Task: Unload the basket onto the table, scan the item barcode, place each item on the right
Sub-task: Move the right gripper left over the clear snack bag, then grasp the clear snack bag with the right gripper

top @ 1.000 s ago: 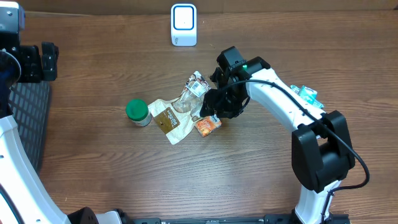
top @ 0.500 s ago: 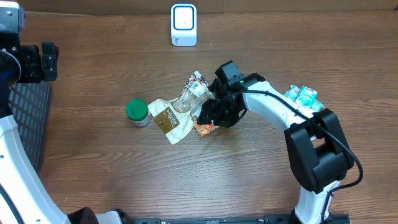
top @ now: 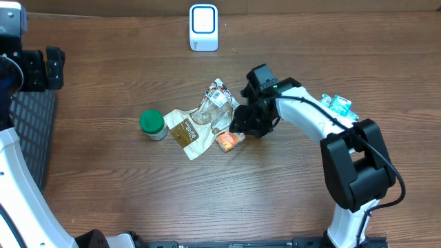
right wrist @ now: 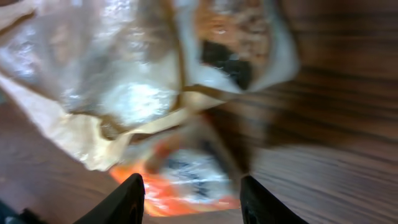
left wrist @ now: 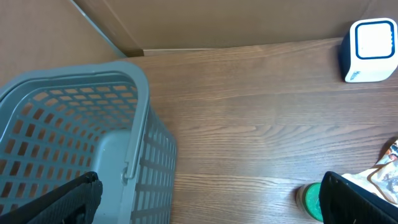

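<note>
The right gripper (right wrist: 189, 186) is hanging low over the brown wooden table (top: 275, 200), its fingers straddling a small orange foil snack packet (top: 229, 140); blur is hiding whether they are pinching it. The packet is lying against a crumpled cream-and-brown pouch (top: 185, 132), with a green-lidded round jar (top: 152, 125) just left of it. Farther off, the left gripper (left wrist: 209, 186) is hovering spread wide near a grey plastic mesh basket (left wrist: 74, 124). A white rounded scanner box (top: 203, 27) is standing at the far edge, well apart from the packet.

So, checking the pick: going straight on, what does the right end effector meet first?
Probably the orange packet, centred just ahead; the wrist view is blurred, so depth is unsure.
</note>
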`<action>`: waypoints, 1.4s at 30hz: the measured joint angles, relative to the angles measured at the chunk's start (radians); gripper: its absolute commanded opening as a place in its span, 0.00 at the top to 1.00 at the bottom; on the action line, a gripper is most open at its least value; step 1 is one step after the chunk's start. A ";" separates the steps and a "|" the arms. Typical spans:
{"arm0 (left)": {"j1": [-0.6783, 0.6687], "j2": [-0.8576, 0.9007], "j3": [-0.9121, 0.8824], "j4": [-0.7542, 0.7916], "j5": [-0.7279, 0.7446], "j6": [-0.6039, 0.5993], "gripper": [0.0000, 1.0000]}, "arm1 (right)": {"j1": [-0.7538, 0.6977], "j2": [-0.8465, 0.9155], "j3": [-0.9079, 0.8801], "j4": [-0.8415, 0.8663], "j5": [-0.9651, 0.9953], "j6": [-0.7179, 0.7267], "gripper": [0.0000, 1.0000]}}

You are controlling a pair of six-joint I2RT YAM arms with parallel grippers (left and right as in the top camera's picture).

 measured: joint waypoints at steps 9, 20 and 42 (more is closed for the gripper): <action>0.000 0.000 0.000 0.000 0.000 0.000 0.01 | 0.001 0.000 0.111 -0.027 0.092 -0.021 0.78; 0.000 0.000 0.000 0.000 0.000 0.000 0.01 | 0.117 0.008 0.111 0.066 0.150 -0.071 0.83; 0.000 0.000 0.000 0.000 0.000 0.000 0.01 | 0.146 0.072 0.111 0.106 0.223 -0.141 0.92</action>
